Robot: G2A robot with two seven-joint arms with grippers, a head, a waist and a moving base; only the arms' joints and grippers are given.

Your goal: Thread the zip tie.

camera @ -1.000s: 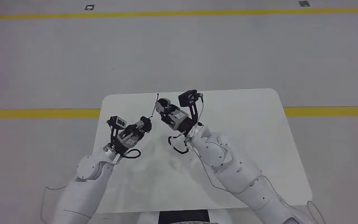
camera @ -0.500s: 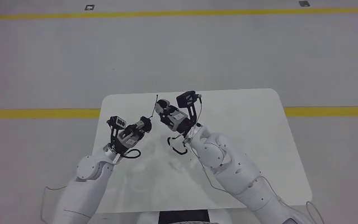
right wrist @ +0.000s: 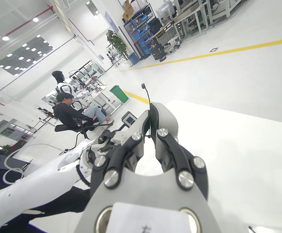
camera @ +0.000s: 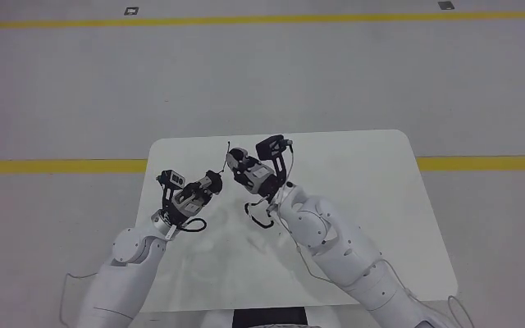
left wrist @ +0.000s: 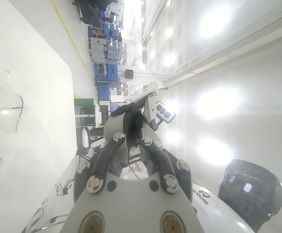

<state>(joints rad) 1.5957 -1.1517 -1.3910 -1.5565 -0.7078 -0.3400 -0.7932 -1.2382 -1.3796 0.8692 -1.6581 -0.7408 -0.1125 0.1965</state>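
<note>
Above white table [camera: 369, 164], right gripper [right wrist: 151, 113] pinches zip tie [right wrist: 147, 93]; left gripper [camera: 216, 179] just beside.

Bright, even light; ceiling lamps [left wrist: 169, 32] (left wrist view) flare white

The label on the right gripper [right wrist: 151, 117] is cropped, unreadable.

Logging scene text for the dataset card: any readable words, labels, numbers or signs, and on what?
No text reads whole.
Label on the right gripper base: cut by the frame edge.
Lettering on a white arm shell: partly hidden.
Floor markers: too small.
Wall signs: blurred.
</note>
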